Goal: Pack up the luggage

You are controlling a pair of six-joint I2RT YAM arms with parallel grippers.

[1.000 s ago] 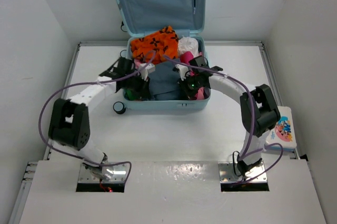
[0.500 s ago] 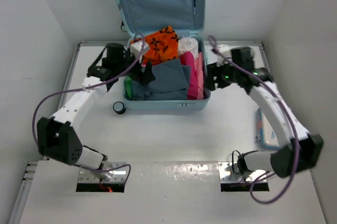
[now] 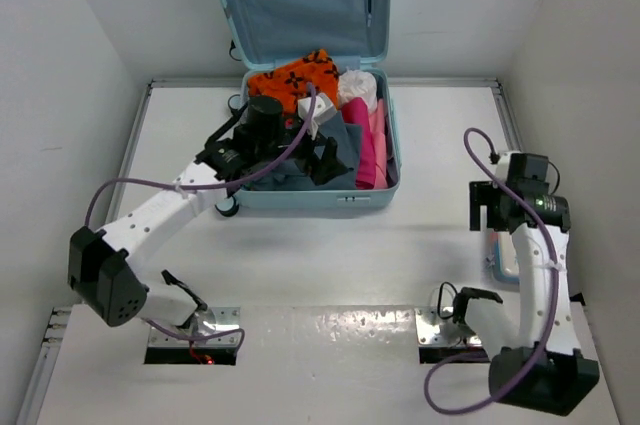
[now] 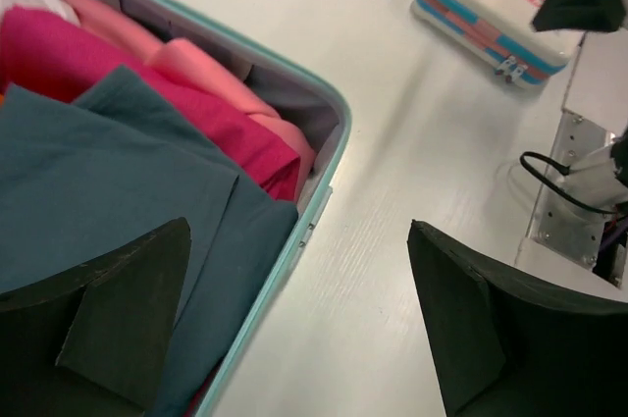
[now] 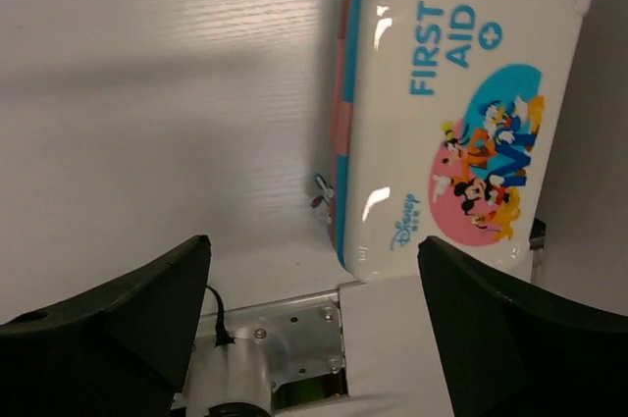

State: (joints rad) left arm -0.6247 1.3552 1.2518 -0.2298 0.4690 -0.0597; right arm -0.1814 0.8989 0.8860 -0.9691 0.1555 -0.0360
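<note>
The luggage (image 3: 315, 202), a pale aqua hard-shell suitcase, lies open at the back of the table with its lid leaning on the wall. Inside it are an orange patterned cloth (image 3: 293, 76), a white piece (image 3: 357, 87), pink and magenta clothes (image 4: 211, 108) and a dark teal cloth (image 4: 108, 177). My left gripper (image 3: 325, 157) hangs open over the teal cloth near the luggage's front rim (image 4: 314, 206), with nothing between its fingers (image 4: 128, 309). My right gripper (image 3: 487, 207) is open and empty, well away from the luggage at the table's right side.
A white-and-blue first-aid box (image 5: 451, 113) lies flat by the right table edge, just under and beside the right gripper (image 5: 309, 309); it also shows in the left wrist view as the box (image 4: 500, 5). A black luggage wheel (image 3: 227, 205) sits at the front left corner.
Both grippers went from shut inside the luggage to open. The left arm pulled back, then came over the teal cloth. The right arm swung out to the first-aid box.
</note>
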